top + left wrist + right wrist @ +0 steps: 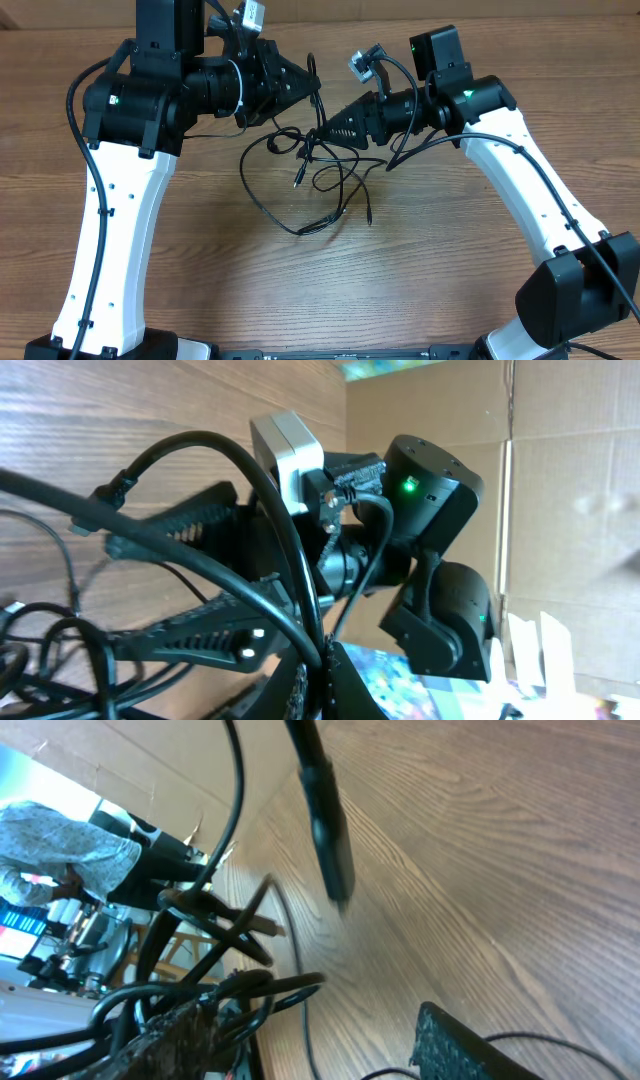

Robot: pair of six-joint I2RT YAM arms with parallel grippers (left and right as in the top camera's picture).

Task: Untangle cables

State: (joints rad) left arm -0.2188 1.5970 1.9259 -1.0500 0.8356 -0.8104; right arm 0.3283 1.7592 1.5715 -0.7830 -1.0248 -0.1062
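Observation:
Thin black cables [320, 180] lie in a loose tangle on the wooden table [450, 270] between my two arms. My left gripper [312, 88] sits above the tangle's top edge, shut on one cable strand [270, 510] that arcs up from its jaws [325, 685]. My right gripper [318, 135] points left into the knot. Its fingers [470, 1050] stand apart, so it is open, and several cable loops [240, 990] drape over the left one. A black plug end [330, 850] hangs above the table ahead of it.
A cardboard wall [560, 20] closes the far side of the table. Loose cable ends [368, 212] trail toward the table's middle. The right arm's white camera block [290, 455] is close in front of my left wrist. A person [60, 850] is visible beyond the table.

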